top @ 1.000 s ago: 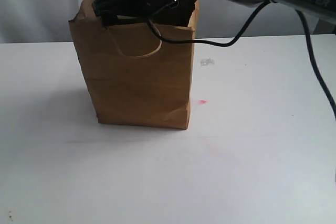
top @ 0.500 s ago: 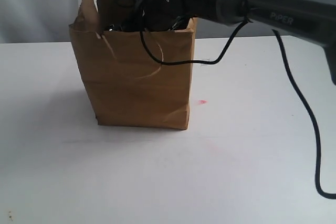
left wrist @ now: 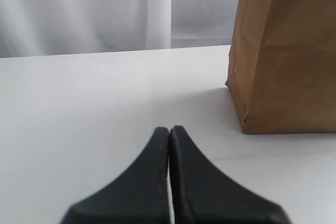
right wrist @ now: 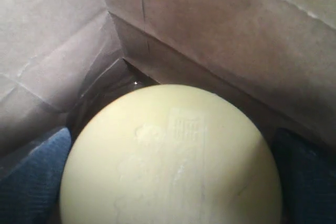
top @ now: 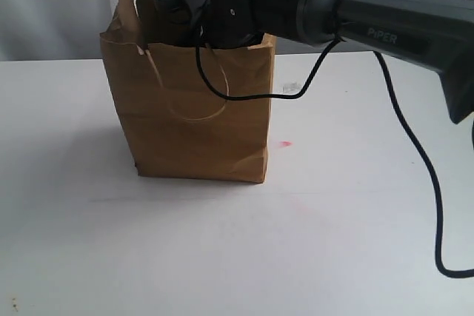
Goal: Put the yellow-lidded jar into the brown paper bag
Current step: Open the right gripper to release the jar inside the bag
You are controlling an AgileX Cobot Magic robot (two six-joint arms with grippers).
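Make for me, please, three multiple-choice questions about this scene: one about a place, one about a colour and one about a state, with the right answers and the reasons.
1. Where is the yellow-lidded jar?
A. On the table beside the bag.
B. Inside the brown paper bag.
C. Between the left gripper's fingers.

2. What colour is the cable that hangs over the bag's front?
A. White.
B. Red.
C. Black.

3. In what state is the left gripper?
A. Shut, holding nothing.
B. Wide open.
C. Shut on a bag handle.

Answers:
1 B: the right wrist view shows its yellow lid with brown paper walls around it.
2 C: in the exterior view it runs black across the brown paper.
3 A: its two fingers meet with nothing between them, only the table beyond.
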